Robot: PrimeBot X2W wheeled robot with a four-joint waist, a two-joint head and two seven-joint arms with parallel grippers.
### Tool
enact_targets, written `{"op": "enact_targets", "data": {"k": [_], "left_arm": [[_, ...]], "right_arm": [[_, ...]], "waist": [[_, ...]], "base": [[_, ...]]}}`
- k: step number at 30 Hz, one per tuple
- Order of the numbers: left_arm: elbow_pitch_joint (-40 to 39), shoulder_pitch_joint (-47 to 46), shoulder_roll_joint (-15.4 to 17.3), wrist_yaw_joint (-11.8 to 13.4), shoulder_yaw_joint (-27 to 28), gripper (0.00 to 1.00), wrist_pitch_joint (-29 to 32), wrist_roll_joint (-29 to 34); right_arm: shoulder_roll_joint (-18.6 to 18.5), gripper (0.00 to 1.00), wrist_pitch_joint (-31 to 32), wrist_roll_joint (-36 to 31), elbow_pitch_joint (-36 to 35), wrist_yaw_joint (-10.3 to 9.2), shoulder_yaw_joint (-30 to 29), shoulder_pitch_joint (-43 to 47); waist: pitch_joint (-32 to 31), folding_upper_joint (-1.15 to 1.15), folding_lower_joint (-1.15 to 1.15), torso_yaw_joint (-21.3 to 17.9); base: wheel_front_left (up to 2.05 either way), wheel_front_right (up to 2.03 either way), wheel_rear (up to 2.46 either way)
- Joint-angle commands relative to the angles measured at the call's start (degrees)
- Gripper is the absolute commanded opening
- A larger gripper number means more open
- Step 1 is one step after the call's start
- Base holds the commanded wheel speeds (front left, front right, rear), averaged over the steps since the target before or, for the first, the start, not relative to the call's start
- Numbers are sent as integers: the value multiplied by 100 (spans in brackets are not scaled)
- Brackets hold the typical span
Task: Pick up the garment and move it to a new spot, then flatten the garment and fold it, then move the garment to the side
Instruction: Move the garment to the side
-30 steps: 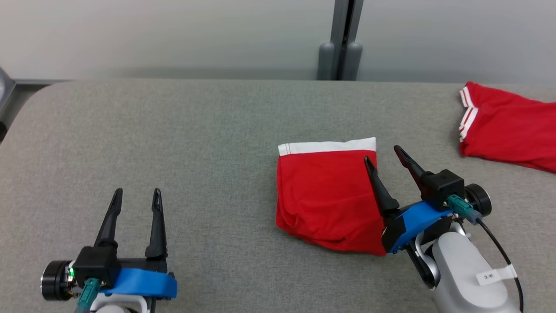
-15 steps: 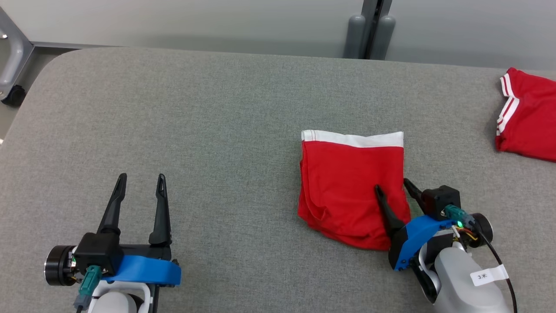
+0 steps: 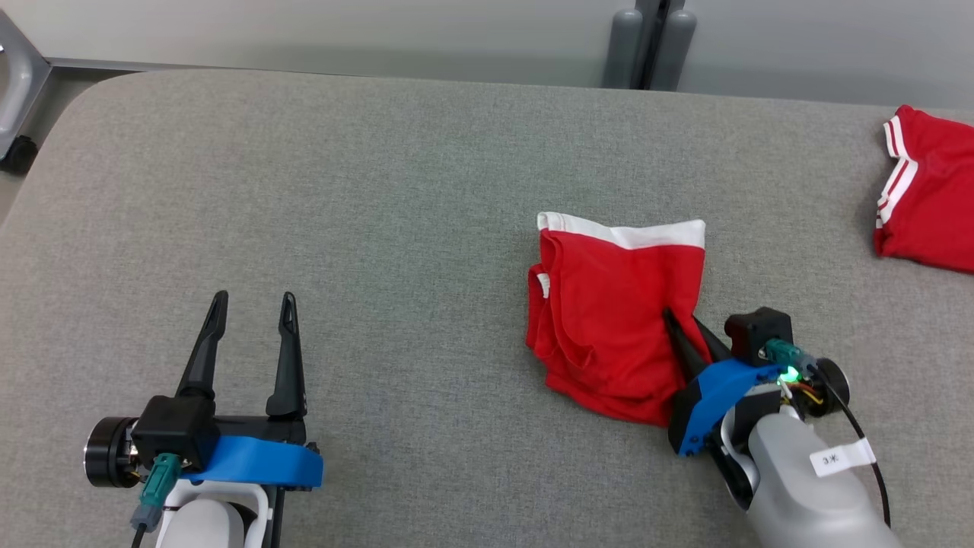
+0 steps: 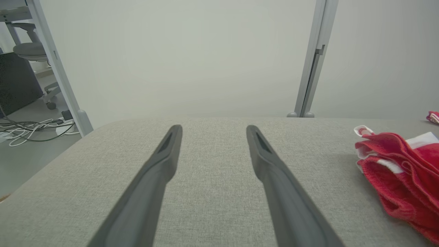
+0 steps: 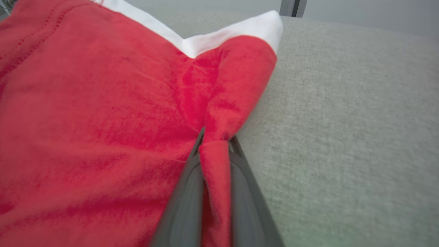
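Observation:
A folded red garment (image 3: 609,312) with a white band along its far edge lies right of centre on the grey table (image 3: 380,228). My right gripper (image 3: 683,323) is shut on the garment's right edge, and the cloth bunches up between its fingers (image 5: 192,192) in the right wrist view, where the garment (image 5: 103,120) spreads to the left. My left gripper (image 3: 253,308) hovers open over bare table at the lower left, nothing between its fingers (image 4: 154,178). The left wrist view catches the garment (image 4: 401,178) at its right edge.
A second red garment (image 3: 928,205) with white stripes lies at the table's far right edge. A grey post (image 3: 647,46) stands behind the table against a pale wall. A metal frame leg with a caster (image 3: 19,144) is beyond the left corner.
My right gripper went from open beside the garment's right edge to shut on it, and the cloth has wrinkled and pulled up there. The head camera has shifted. The left gripper stays open.

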Motion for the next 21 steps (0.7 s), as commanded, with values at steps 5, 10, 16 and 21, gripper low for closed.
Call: {"op": "enact_targets", "data": {"k": [5,10,16,21], "left_arm": [[-87,-101,-16,-45,-10,100,-23,-43],[-181,-174,-14,-48,10,100,-23,-65],[-376,-282,78,-70,64,100,-24,-12],[-631,-379,239,-87,125,100,-24,10]], "right_arm": [[-248,0,6,-101,-218,-2,192,-428],[-547,0,6,-64,-348,-2,561,-941],[-939,0,6,271,-359,-2,1043,-1692],[-1221,0,6,711,-363,-2,1299,-2299]], "waist": [[105,0,0,-81],[300,0,0,-304],[649,0,0,-795],[994,0,0,-1330]], "base": [[0,0,0],[0,0,0],[0,0,0],[0,0,0]]}}
